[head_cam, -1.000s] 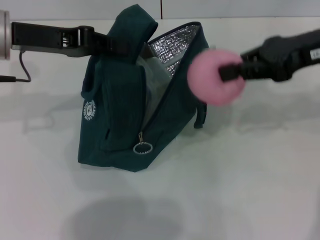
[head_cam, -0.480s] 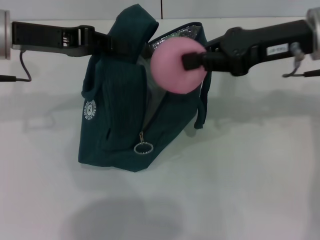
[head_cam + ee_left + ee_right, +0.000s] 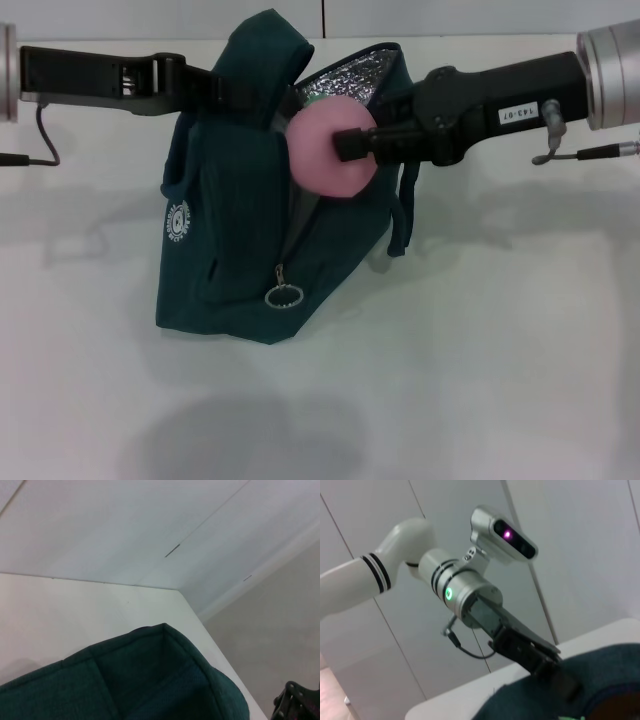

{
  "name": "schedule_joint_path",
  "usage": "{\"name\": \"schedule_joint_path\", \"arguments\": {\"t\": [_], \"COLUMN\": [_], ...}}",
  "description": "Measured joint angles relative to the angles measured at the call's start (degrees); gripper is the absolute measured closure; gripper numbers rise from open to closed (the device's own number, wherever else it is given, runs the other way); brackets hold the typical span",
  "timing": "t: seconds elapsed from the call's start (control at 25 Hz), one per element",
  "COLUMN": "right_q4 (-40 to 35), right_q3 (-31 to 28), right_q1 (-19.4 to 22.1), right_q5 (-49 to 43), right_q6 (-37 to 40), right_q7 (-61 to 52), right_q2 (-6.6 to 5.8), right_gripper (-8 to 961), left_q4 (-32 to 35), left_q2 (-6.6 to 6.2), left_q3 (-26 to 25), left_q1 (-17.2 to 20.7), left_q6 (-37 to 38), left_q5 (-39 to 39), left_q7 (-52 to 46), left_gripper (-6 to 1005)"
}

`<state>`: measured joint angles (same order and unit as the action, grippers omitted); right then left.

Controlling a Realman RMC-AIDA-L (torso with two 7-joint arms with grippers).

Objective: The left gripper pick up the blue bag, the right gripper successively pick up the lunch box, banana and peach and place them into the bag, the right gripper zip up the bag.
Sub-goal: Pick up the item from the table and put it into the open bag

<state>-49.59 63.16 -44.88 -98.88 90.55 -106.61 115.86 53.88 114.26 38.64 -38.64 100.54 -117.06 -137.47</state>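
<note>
Right gripper [image 3: 350,145] opening to let go of the peach [image 3: 325,150] over the blue bag [image 3: 240,250] mouth, left gripper [image 3: 245,92] pinching its top edge.

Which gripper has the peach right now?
The right gripper: it is opening to let go of the peach at the blue bag mouth. The left gripper only grips the bag's top edge.

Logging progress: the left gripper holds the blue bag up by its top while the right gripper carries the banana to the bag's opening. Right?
One thing is wrong: the head view shows the right gripper with the pink peach, not the banana. The rest stands: the left gripper holds the blue bag by its top.
</note>
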Motion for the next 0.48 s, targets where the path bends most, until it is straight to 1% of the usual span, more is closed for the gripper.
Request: {"name": "schedule_joint_path", "arguments": {"t": [0.2, 0.4, 0.48], "right_q4": [-0.19, -0.39, -0.67], "right_q3": [0.04, -0.36, -0.47], "right_q1": [0.20, 0.69, 0.96], "right_q5": [0.56, 0.73, 0.89], "right_q6": [-0.11, -0.18, -0.20], "right_q7": [-0.03, 0.01, 0.03], "right_q2": [-0.16, -0.28, -0.30], "right_gripper": [726, 518, 390], "left_q4": [0.00, 0.00, 0.00], "left_q2": [-0.01, -0.01, -0.01], "left_q3": [0.15, 0.14, 0.13], "left_q1": [0.08, 0.07, 0.06], "left_q6": [0.00, 0.00, 0.00], "left_q5": [0.00, 0.00, 0.00], "left_q7": [0.01, 0.01, 0.01], "left_gripper": [962, 962, 962]}}
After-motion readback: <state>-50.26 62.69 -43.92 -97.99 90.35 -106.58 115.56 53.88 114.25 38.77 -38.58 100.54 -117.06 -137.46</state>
